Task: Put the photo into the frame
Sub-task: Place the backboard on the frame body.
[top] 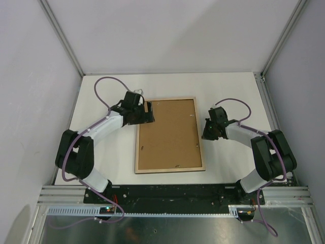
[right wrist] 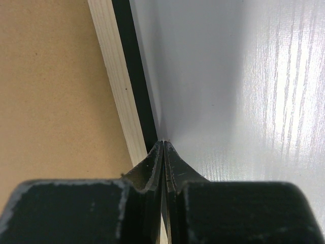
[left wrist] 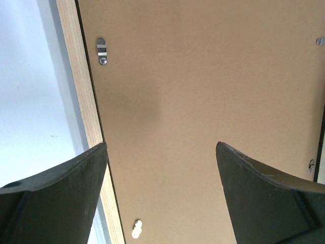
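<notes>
White table [top: 223,86] surface fills a box of pale walls [top: 172,35], and at its near edge a metal rail [top: 172,195] carries both arm bases.

Just beyond the rail lies the frame [top: 170,169], flat and with the back side up, near the middle of the table. Its light wood edge goes around a brown backing board [top: 167,134]. The long sides run away from the rail, a little tilted. Bare table shows on all four sides of it, narrower at the near side, wider at left and right.

At the right long edge, about half way up, the right end effector [top: 207,129] is low on the table with its fingers pressed together on nothing. In the right wrist view its tip [right wrist: 163,145] is just beside the black outer rim of the frame [right wrist: 133,76].

Farther away, the left end effector [top: 149,113] hangs over the far left corner with the fingers spread wide. In the left wrist view one finger [left wrist: 61,188] is over the wood edge [left wrist: 86,101] and the other over the board. A small metal clip [left wrist: 102,51] sits on the board near that edge.
</notes>
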Robot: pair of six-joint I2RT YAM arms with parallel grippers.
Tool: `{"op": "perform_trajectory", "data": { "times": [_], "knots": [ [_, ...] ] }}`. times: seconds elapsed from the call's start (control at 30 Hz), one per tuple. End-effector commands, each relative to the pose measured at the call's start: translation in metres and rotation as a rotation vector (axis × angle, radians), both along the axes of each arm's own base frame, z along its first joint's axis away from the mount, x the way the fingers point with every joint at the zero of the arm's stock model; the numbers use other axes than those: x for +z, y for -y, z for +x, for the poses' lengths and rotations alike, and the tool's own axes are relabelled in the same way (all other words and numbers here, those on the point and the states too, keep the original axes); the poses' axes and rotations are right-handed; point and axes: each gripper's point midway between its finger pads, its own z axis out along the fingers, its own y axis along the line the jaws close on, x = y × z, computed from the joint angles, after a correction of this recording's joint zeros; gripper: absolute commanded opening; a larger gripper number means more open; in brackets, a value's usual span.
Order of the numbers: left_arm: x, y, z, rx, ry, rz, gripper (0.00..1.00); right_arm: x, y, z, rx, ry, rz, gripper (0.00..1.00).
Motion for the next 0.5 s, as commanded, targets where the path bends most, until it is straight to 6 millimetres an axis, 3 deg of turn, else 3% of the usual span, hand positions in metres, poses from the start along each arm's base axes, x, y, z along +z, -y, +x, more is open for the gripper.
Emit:
{"op": "perform_trajectory", "data": {
  "times": [0.0,0.33,0.47],
  "knots": [
    [0.026,-0.001,0.006,-0.013,0.088,-0.042,0.92,0.017,-0.008,0.007,0.018,0.061,0.037,0.06],
    [0.019,-0.008,0.006,0.029,0.079,-0.079,0.9,0.02,-0.005,0.004,0.02,0.061,0.026,0.06],
    [0.005,-0.021,0.0,0.1,0.059,-0.089,0.83,0.029,-0.007,0.001,0.032,0.083,0.018,0.11]
  ]
}}
